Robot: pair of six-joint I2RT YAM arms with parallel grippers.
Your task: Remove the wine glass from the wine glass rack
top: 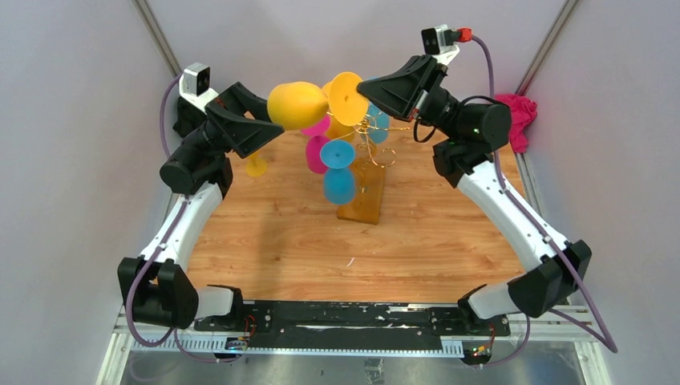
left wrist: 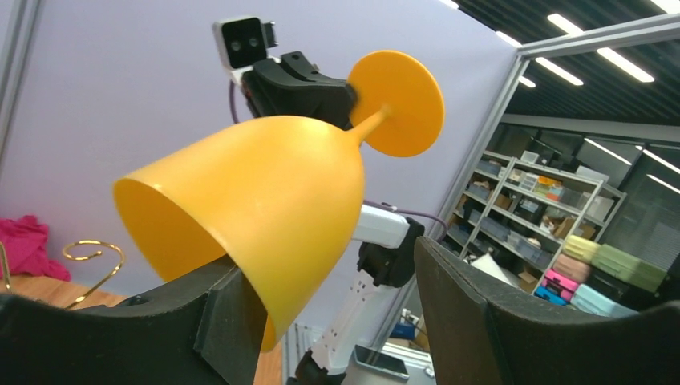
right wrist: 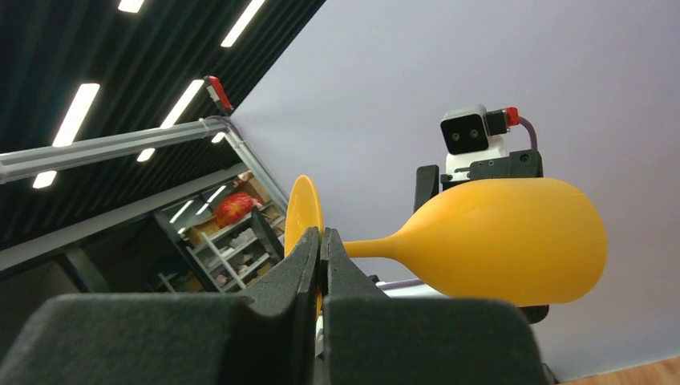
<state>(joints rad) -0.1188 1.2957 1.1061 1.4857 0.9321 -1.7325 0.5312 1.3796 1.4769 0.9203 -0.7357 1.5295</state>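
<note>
Right gripper (right wrist: 321,241) pinched down to a thin slit on the rim of the yellow wine glass's foot disc, off to the side of the stem. In the top view the glass lies roughly horizontal in the air: foot toward 3 o'clock at the right gripper, bowl toward 9 o'clock. Left gripper (left wrist: 329,261) is spread wide around the bowl. The bowl wall rests against one finger (left wrist: 220,309), and there is a visible gap to the other. Bowl mouth faces the left wrist camera. The wine glass rack (top: 362,200) is at about 5 o'clock from the held glass in the top view, with its gold wire top just beside the foot disc. Can't tell from that angle whether foot and wire touch. One gold scroll arm shows in the left wrist view, at 8 o'clock of the bowl and apart from it. On the rack hang a blue glass (top: 338,183) and a pink glass (top: 316,157), on its 9 o'clock side. Another yellow glass (top: 257,166) is on the wooden table (top: 281,233), partly hidden behind the left arm. Pink cloth (top: 517,119) at 3 o'clock of the rack, by the table edge.
</note>
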